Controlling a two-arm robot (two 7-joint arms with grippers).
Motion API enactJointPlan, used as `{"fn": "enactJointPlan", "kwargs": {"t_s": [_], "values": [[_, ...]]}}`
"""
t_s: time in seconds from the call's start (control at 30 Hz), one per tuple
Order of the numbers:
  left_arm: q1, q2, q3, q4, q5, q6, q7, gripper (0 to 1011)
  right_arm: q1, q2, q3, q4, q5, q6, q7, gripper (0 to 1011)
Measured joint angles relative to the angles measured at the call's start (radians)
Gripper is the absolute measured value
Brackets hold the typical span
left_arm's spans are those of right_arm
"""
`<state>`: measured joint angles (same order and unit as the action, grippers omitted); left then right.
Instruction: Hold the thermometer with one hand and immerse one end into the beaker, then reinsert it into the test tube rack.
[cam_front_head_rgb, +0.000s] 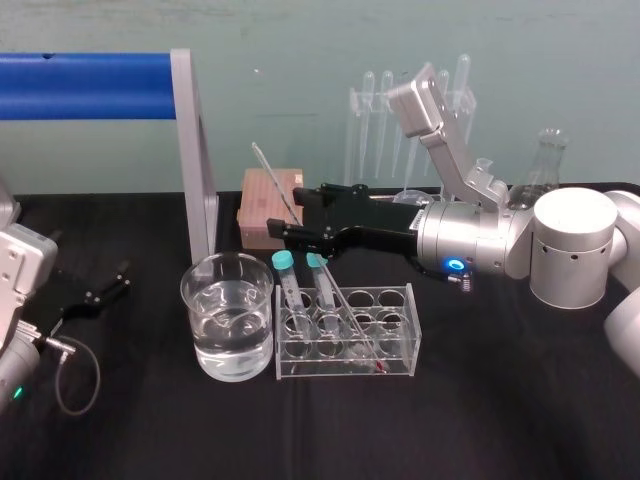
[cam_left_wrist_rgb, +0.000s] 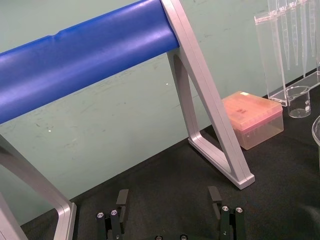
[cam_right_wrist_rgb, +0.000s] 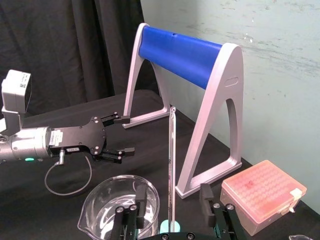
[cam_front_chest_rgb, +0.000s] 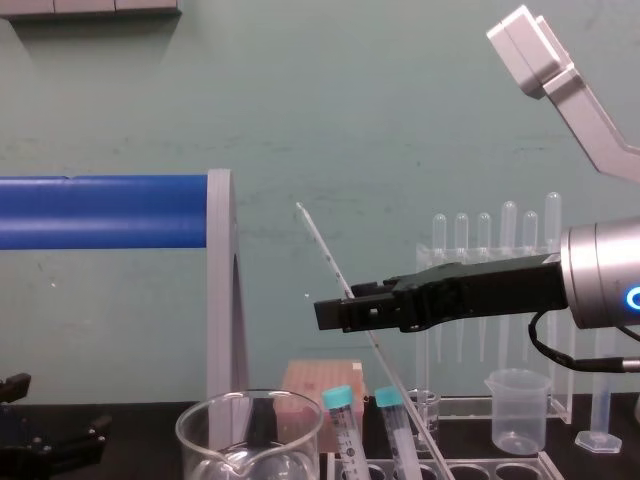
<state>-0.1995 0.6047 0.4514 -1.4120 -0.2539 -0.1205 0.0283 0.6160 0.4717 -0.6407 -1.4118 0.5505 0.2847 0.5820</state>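
Your right gripper (cam_front_head_rgb: 290, 215) reaches in from the right side of the tabletop. It is held off the surface, higher than the test tube rack (cam_front_head_rgb: 395, 345). Its jaws stand apart, with one finger on each side of the thermometer (cam_front_head_rgb: 268, 168). The right wrist view shows a gap on both sides of the rod, so nothing is gripped.

The thermometer stands in the rack. Its lower end sits in a hole toward the rack's right front. Its upper part tilts back and to the left, rising past the fingers. Two teal-capped tubes (cam_front_head_rgb: 283, 260) lean in the rack's left-hand holes.

The beaker (cam_front_head_rgb: 195, 320) is partly filled with clear liquid. It stands just beside the rack's left end, near the middle of the tabletop.

Your left gripper (cam_front_head_rgb: 95, 295) lies low by the tabletop's left edge, well apart from the beaker. Its jaws are open and empty.

Behind the rack, a pink box (cam_front_head_rgb: 265, 205) sits toward the back edge. Beside it is the grey leg of a blue roller stand (cam_front_head_rgb: 85, 85).
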Motion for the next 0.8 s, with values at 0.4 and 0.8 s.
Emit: {"fn": "enactJointPlan", "kwargs": {"t_s": [0.4,0.8], "values": [[0.0,0.0,0.0,0.0,0.0,0.0,0.0,1008,0.0,0.0,0.0,-0.001,0.0,0.0,0.0,330],[0.0,0.0,0.0,0.0,0.0,0.0,0.0,1008,0.0,0.0,0.0,-0.001,0.001,0.0,0.0,55]]}}
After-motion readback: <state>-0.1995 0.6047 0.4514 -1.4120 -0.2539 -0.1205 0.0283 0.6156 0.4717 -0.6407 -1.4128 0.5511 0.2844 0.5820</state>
